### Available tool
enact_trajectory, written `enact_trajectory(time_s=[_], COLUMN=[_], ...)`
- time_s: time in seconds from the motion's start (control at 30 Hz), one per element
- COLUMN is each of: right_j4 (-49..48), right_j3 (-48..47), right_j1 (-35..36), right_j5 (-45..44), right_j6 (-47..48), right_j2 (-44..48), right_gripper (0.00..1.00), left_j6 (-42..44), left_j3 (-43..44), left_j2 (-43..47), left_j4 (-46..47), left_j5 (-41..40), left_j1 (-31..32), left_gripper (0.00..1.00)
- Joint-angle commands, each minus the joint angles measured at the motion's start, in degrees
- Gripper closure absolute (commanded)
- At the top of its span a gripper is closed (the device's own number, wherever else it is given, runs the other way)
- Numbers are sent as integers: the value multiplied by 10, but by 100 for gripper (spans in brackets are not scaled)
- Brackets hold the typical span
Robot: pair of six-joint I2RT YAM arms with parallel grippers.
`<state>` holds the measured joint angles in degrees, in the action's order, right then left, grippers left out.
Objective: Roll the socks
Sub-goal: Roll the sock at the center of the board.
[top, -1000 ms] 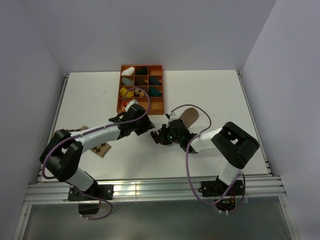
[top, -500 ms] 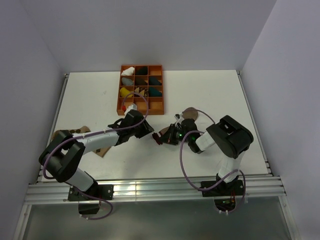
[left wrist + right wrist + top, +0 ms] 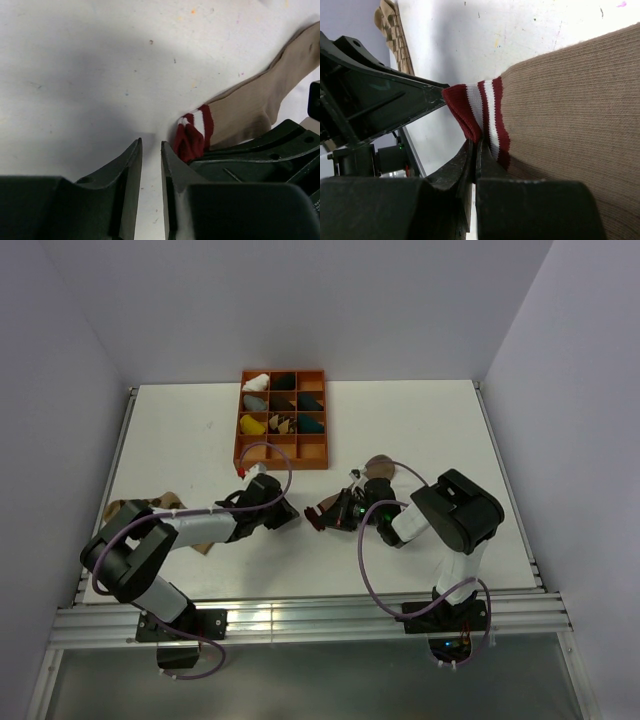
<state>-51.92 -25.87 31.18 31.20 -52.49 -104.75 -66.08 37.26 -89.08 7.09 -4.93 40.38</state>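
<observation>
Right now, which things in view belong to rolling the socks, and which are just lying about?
Part of the job:
tan sock, its striped cuff pinched by the right gripper
argyle sock, flat on the table's left side
left gripper, nothing between its fingers

Just lying about:
orange tray
sock bundles in its compartments

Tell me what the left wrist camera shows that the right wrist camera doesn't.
Only the left wrist view shows the left gripper's jaws narrowly apart with nothing between them, beside the striped cuff. Both views show the right gripper at that cuff, but only the right wrist view shows the argyle sock lying farther off. Both show the tan sock on the white table.
</observation>
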Motion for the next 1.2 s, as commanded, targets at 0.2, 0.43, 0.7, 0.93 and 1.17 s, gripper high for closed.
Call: enact_trajectory(time_s=[0.2, 0.43, 0.7, 0.93, 1.17], right_j4=[-27, -19, -16, -15, -12], right_j3=[1, 2, 3, 1, 0], right_j1=[-5, -4, -4, -4, -5], right_j5=[10, 4, 4, 4, 3], right_j6=[-4, 1, 2, -2, -5], right_j2=[-15, -11, -10, -12, -12], right_gripper=[100, 100, 100, 100, 100], left_j6=[5, 20, 32, 27, 20], left_j3=[-31, -20, -29, -30, -34], left_j2=[-27, -63, -58, -60, -46], left_j4=[73, 110, 162, 182, 180], left_j5=[-3, 21, 44, 69, 70], left_j1=[2, 3, 5, 7, 8], left_gripper=[79, 76, 75, 72, 72])
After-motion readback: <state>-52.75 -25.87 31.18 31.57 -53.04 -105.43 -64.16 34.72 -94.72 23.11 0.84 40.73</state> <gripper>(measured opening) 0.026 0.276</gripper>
